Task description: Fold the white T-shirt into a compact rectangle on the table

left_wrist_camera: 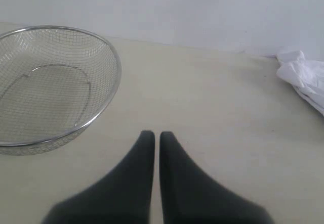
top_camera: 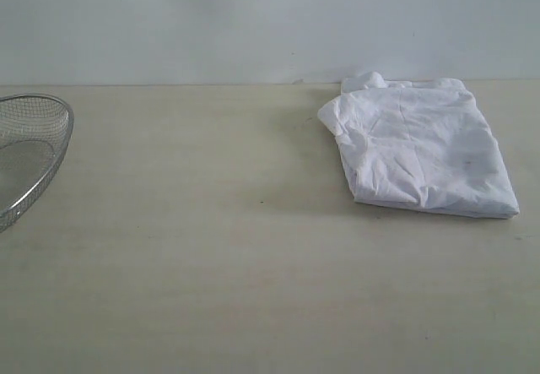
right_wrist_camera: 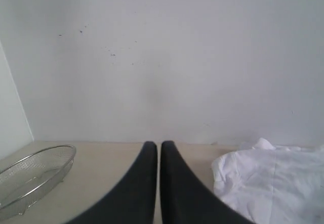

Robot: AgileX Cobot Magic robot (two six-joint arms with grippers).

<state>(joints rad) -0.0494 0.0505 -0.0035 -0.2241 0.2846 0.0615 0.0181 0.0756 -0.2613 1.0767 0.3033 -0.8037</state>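
Found white T-shirt lying on the table, far right side, close to the back edge by the wall. Folded into a compact, roughly rectangular bundle. Creased all over, thick with stacked layers along the near edge, with a small lump of cloth poking out at the far left corner. Faint grey marks on the top layer.

Spotted round wire-mesh basket at the left edge of the table, cut off by the exterior frame, well apart from the shirt. Nothing but bare table between the two.

Checked left end effector from its wrist camera: closed up, dark fingers pressed together with only a thin slit between, gripping nothing. Held over bare table, with the basket near on one side and a corner of the shirt far off on the other. Touching neither.

Checked right end effector likewise: closed together, nothing clamped. Raised above the table and pointing toward the wall, with the shirt near on one side and the basket farther off on the other. No contact with the cloth.
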